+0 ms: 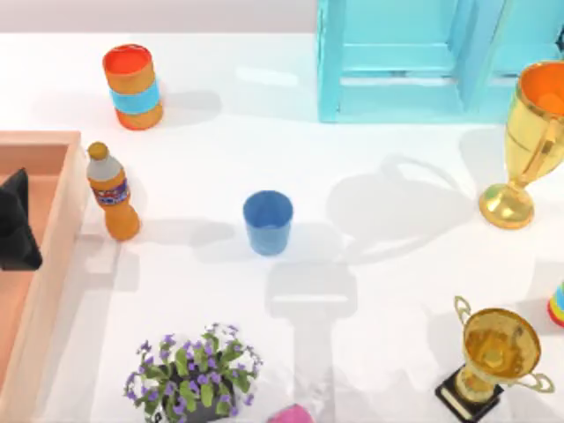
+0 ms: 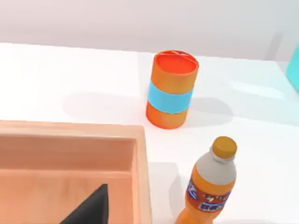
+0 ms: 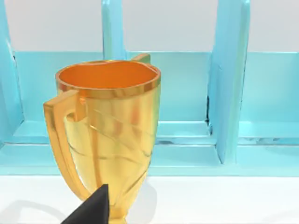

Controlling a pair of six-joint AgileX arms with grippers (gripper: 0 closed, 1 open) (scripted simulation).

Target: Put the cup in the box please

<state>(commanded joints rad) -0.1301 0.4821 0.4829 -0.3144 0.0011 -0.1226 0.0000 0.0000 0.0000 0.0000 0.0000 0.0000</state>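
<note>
Left gripper hangs over the box at table's left edge; fingers' state can't tell. Cup, plain blue tapered tumbler w/o handle, stands upright mid-table, bare white table around it, orange bottle between it & box.

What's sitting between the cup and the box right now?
In the top view, the orange soda bottle stands between the blue cup and the box, close to the box's rim; bare table lies between bottle and cup.
</note>
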